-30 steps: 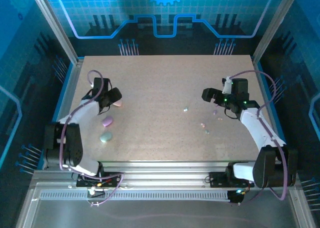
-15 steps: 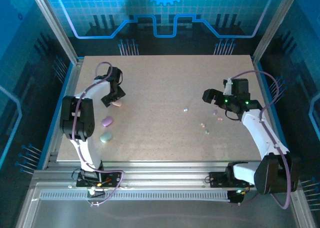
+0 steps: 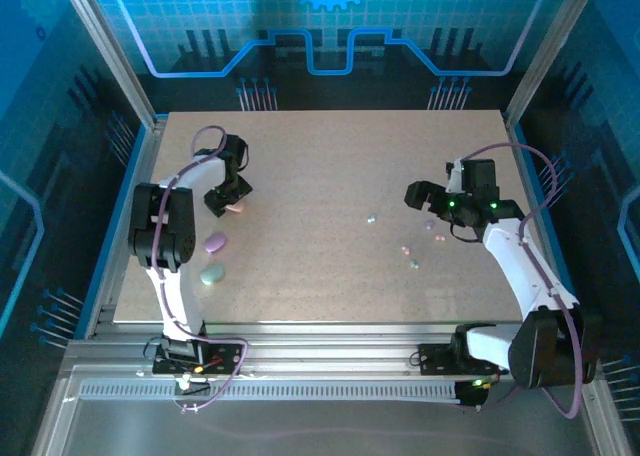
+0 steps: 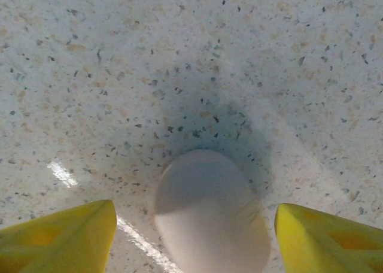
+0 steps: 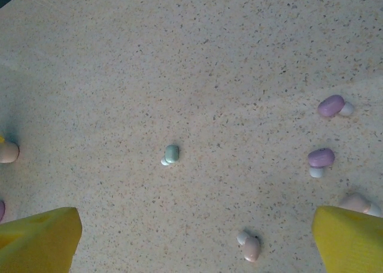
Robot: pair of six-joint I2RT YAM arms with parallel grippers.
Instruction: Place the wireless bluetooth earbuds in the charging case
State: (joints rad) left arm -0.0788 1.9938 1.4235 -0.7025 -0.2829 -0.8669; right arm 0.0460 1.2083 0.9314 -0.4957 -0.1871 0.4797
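left gripper open, jaws straddling the pink case, fingers clear of it on both sides, nothing gripped. this case sits near the left edge of the table. purple case and green case lie nearer the bases, apart from each other, by the same edge. right gripper wide open, empty, hovering over the right half. earbuds lie loose and scattered on the table under and beside it, in from the right edge. wide bare table between the arms and toward the far edge.
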